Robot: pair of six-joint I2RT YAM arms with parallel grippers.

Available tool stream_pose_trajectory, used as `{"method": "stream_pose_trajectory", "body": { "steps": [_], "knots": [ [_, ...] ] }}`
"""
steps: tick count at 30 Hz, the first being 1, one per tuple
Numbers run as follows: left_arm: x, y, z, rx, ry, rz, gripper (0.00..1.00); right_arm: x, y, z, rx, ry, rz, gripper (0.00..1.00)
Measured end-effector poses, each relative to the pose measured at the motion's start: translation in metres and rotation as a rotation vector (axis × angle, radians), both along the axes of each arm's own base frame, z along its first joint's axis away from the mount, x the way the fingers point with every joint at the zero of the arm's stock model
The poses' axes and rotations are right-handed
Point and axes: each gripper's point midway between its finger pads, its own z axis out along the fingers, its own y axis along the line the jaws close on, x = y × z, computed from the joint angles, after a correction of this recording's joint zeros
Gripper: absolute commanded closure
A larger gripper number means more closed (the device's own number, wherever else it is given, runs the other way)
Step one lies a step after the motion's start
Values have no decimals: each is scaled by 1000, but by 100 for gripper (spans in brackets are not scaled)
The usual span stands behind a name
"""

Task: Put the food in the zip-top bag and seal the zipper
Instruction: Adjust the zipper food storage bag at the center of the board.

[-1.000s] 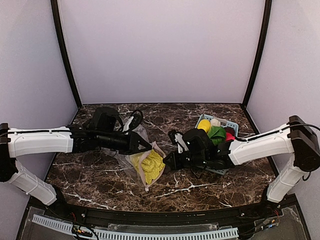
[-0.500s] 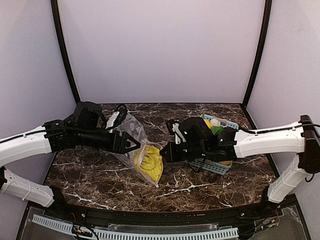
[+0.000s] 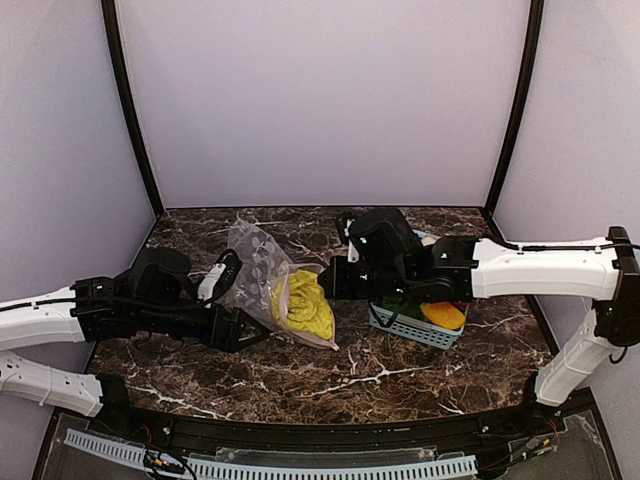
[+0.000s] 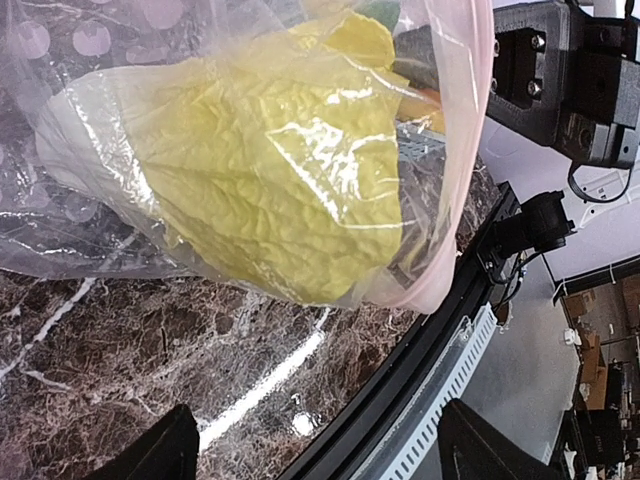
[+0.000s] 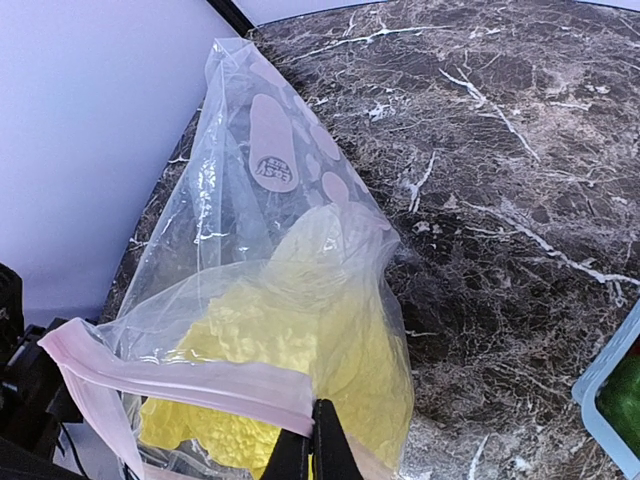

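Yellow napa cabbage [image 3: 305, 305] is sitting inside the zip-top bag [image 3: 255, 262] now, crinkly leaves pressed up against the clear plastic. The bag is a bit left of the worktop [image 3: 400, 375] middle, with its dotted closed end poking up toward the far left corner.

Big change from a second ago: the left tool [image 3: 232, 322] was clamped on the bag's mouth back then. It has let go and backed off toward the left edge, and the whole left arm sits lower and further out. From its wrist camera both fingers [image 4: 150, 452] stand wide apart with only marble between them, and the bag lies just ahead, not touching them.

The right tool [image 3: 328, 280] hasn't let go. It's pinched tight on the pinkish zipper [image 5: 190, 380] at the mouth edge, and the strip runs off to the side from its fingertips. That arm has swung toward the far edge compared with before, and the bag went with it, so the cabbage ended up nearer the worktop's middle than the near-side spot it had earlier.

The bag's underside looks like it rests on the marble, but I can't say for sure.

Over on the right side, the light-blue basket [image 3: 410, 327] is mostly covered by the right arm now, and an orange-yellow pepper [image 3: 443, 315] peeks out at its near corner, with something green beside it. Earlier more of the stuff in it was on show.
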Motion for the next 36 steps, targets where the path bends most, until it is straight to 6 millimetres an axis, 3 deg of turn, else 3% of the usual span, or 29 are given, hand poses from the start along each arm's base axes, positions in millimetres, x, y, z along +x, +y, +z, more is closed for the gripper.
{"method": "stream_pose_trajectory", "body": {
  "steps": [7, 15, 22, 27, 33, 36],
  "knots": [
    [3, -21, -15, -99, 40, 13, 31, 6, -2, -1, -18, 10, -46, 100],
    [13, -56, -6, -222, 47, 4, 50, 10, -3, 1, -29, 13, -78, 100],
    [20, -64, 9, -318, 39, 38, 65, 12, -6, 0, -40, 9, -92, 100],
    [25, -67, 11, -343, 40, 60, 66, 12, -7, -1, -44, 9, -93, 100],
    [31, -68, 0, -321, 54, 94, 62, 12, -7, -1, -46, 9, -95, 100],
    [35, -69, 0, -320, 54, 112, 66, 12, -8, -3, -53, 10, -97, 100]
  ]
}}
